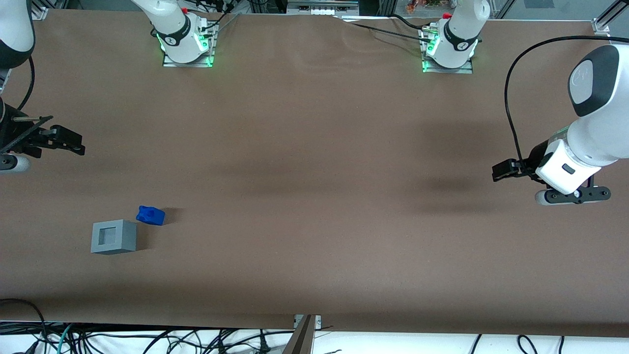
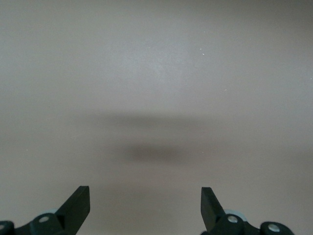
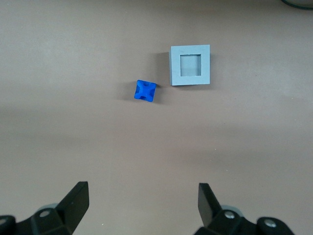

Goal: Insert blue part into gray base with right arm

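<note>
I see my black two-finger gripper [image 3: 142, 203] hanging above the brown table [image 1: 314, 162], fingers spread wide, holding nothing. The small bright blue knobbed plastic block [image 1: 151, 215] lies on the table, just beside the light gray recessed plastic cube [image 1: 113, 237], at its one o'clock and not touching.

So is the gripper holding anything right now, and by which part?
Nothing. The gripper hangs open above bare table, apart from the blue part and gray base.
</note>
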